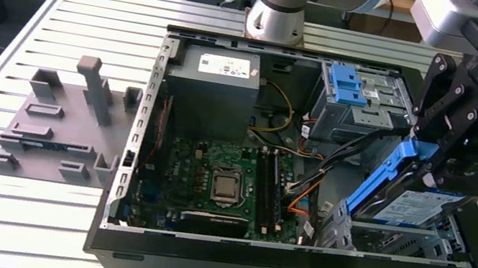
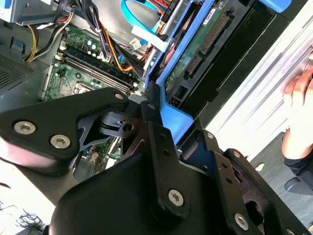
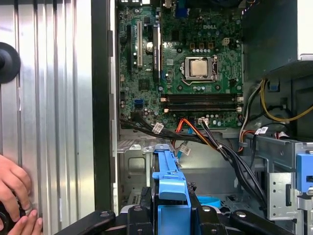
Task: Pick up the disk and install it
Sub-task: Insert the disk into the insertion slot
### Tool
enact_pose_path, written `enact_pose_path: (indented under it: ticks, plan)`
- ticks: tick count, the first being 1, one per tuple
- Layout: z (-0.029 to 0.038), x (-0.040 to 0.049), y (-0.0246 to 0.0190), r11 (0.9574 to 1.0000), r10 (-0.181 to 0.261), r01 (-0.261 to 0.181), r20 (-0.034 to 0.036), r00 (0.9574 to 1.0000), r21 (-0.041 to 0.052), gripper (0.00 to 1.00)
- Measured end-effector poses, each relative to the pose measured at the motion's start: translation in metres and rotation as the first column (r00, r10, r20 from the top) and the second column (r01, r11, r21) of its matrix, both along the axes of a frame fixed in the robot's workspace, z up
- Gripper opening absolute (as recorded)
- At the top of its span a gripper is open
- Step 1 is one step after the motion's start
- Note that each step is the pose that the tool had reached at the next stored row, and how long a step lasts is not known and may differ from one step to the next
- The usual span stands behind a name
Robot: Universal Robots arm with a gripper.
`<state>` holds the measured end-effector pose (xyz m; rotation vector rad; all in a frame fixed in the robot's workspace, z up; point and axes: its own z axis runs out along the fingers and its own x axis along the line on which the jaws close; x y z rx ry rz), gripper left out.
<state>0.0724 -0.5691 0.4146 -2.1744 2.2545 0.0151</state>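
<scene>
The disk [image 1: 407,206], silver-grey with a white-and-blue label and a blue bracket, hangs tilted at the exterior view's right end of the open computer case [image 1: 132,160]. Its lower end dips into a metal drive bay [image 1: 415,245]. My black gripper [image 1: 444,174] is opening around the disk's upper end. In the second wrist view the disk's [image 2: 195,54] green circuit side and connector show beyond the gripper [image 2: 164,132]. In the first wrist view the disk's [image 3: 168,181] blue bracket runs out from between the fingers [image 3: 139,218] toward the motherboard.
Inside the case lie a green motherboard [image 1: 221,182], a grey metal box [image 1: 217,90], a metal cage with a blue latch [image 1: 357,95] and loose cables [image 1: 308,189]. A grey fixture plate [image 1: 56,125] sits on the slatted table. A person's hand [image 3: 14,196] rests beside the case.
</scene>
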Motion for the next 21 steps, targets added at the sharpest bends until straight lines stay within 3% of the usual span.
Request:
enact_pose_path:
  ticks: [21]
  plan:
    - [-0.0093, 0.0000, 0.0000, 1.0000, 0.000, 0.000, 0.0000, 1.0000, -0.0020, 0.36]
